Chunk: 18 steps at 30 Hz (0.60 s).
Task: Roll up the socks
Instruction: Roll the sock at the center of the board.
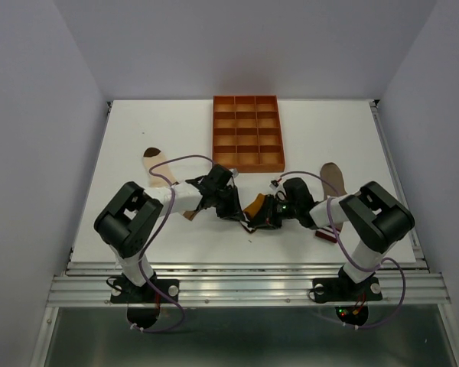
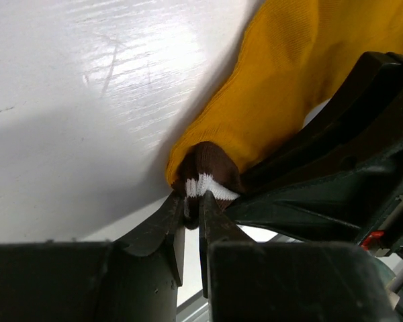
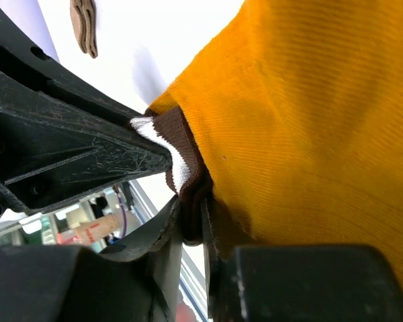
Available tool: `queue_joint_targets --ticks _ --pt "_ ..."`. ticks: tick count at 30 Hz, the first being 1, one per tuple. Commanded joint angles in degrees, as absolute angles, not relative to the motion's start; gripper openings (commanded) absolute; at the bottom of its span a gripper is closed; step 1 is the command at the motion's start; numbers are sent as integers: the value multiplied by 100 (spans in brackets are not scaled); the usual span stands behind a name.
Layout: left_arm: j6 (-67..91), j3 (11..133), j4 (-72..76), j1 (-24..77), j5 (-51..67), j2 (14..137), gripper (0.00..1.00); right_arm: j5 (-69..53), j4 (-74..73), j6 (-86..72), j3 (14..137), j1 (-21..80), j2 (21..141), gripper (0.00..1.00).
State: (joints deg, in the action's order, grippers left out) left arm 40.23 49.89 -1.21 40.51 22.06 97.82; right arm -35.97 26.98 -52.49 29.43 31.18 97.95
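Note:
The mustard-yellow sock [image 1: 254,206] lies between my two grippers near the table's front middle. In the left wrist view its yellow body [image 2: 282,87] runs up to the right, and my left gripper [image 2: 192,209] is shut on the brown and white striped cuff [image 2: 205,181]. In the right wrist view my right gripper [image 3: 192,218] is slightly open around the brown cuff [image 3: 185,157] of the same sock [image 3: 309,114], close against the left gripper's fingers [image 3: 67,147]. The cream sock [image 1: 159,166] lies flat to the left, partly under the left arm. The taupe-brown sock [image 1: 333,177] lies to the right.
The orange gridded tray [image 1: 245,131] stands behind the grippers at the table's back middle. My left gripper [image 1: 228,205] and right gripper [image 1: 266,215] nearly touch. The table's front edge runs just above the arm bases, which sit at the metal rail.

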Motion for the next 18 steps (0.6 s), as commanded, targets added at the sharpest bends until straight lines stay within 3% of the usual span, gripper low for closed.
queue_joint_targets --ticks 1,6,7,18 --pt "4069 5290 -736 4122 1750 9905 0 -3077 1935 -4598 3181 3103 9634 25" --pt "4087 5651 -1414 4122 1415 9905 0 -2848 961 -3650 3576 3103 8887 58" --pt "4087 5695 -1476 4122 1415 9897 0 -2717 819 -3534 3629 3103 8773 61" --pt "4061 6003 -2188 4131 1546 9984 0 -1373 -334 -1926 4086 4217 7630 66"
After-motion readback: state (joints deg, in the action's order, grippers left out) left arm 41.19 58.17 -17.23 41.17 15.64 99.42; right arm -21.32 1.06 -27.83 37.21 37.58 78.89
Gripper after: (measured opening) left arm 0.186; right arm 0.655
